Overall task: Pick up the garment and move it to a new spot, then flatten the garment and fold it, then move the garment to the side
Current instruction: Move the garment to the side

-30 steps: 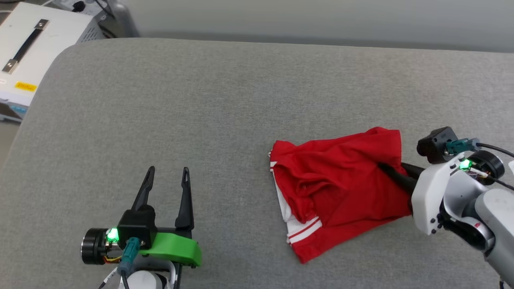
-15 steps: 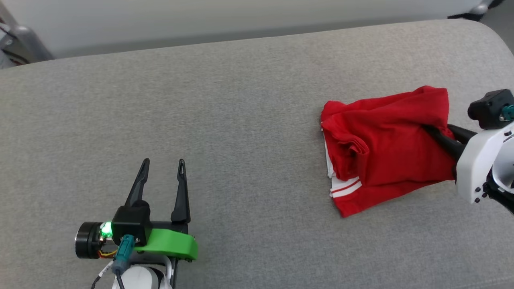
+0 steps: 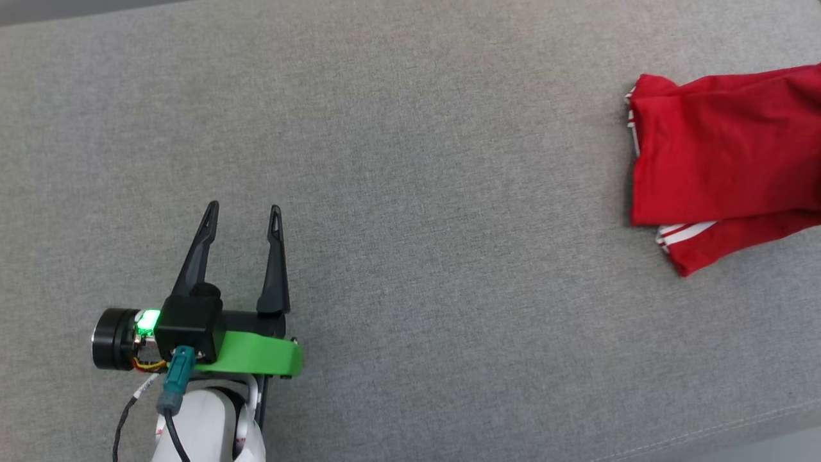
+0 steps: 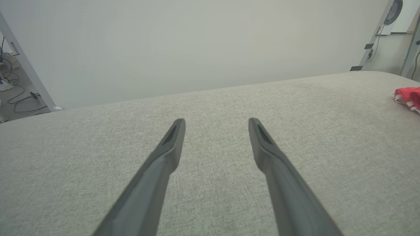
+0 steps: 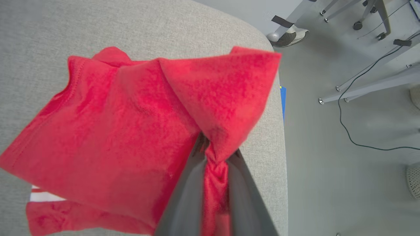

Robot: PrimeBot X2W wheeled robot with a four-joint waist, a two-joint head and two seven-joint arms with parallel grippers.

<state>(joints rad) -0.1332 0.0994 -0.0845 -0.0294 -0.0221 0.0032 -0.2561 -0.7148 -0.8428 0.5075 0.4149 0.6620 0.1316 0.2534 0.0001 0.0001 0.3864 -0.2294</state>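
The garment (image 5: 108,124), a soft, light, limp red bundle at the counter's (image 3: 410,192) right end, is pinched at one bunched corner by the clenched right tool (image 5: 215,152) and will likely sag and unfold unless gripped through several layers, while the left tool (image 3: 243,208) gapes empty.

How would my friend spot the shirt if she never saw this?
Find the grey padded surface and go to its right end. The garment lies bunched there, pinched by the right pincer. It's the only bright red thing, with white stripes.
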